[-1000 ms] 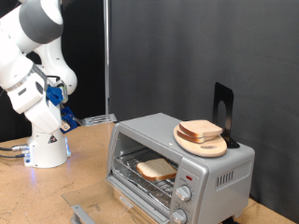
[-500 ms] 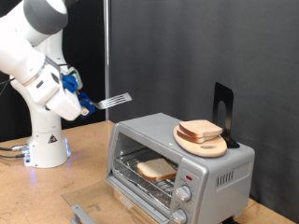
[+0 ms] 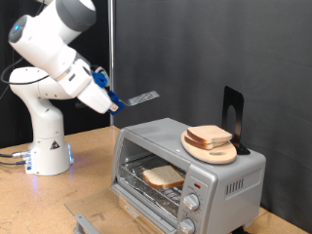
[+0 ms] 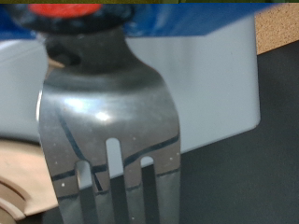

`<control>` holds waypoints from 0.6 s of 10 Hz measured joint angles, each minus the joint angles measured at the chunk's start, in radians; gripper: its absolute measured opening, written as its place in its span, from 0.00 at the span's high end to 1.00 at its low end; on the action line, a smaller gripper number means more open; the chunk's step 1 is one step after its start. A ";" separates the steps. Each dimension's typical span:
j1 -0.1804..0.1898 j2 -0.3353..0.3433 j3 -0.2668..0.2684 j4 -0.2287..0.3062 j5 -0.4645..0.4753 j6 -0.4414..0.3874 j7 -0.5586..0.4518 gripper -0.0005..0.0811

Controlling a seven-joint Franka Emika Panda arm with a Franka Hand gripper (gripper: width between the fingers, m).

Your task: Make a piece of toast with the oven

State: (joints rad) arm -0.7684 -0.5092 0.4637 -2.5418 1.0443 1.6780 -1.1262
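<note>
Since a moment ago the arm (image 3: pixel 58 54) has swung up and toward the exterior view's right, carrying its tool from the left-middle of the frame to a spot above the oven's upper left corner. The gripper (image 3: pixel 110 97) sits at the end of the white arm, left of centre, clenched on the blue handle of a metal spatula (image 3: pixel 142 97), whose flat slotted end sticks out to the right, roughly level, clear of the oven top. In the wrist view the spatula (image 4: pixel 112 140) fills most of the picture, shiny grey with slots in its blade, and a red and blue part of the handle shows above it.

Below, in the lower right of the exterior view, the oven (image 3: pixel 224 171) stands with its glass door dropped open toward the lower left. The piece of toast (image 3: pixel 163 176) lies flat on the wire rack (image 3: pixel 146 187) inside. On the oven's roof rests a round wooden plate (image 3: pixel 210 151) bearing two stacked bread slices (image 3: pixel 209 136), with a dark upright stand (image 3: pixel 233 117) just behind it. Two round knobs (image 3: pixel 191 203) show at the oven's front right.
</note>
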 joint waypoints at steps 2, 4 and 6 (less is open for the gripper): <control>0.033 -0.064 0.037 -0.035 0.070 0.012 0.044 0.55; 0.068 -0.123 0.088 -0.059 0.147 0.053 0.094 0.55; 0.100 -0.168 0.163 -0.071 0.225 0.124 0.145 0.55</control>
State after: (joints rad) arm -0.6679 -0.6769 0.6270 -2.6130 1.2694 1.8015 -0.9813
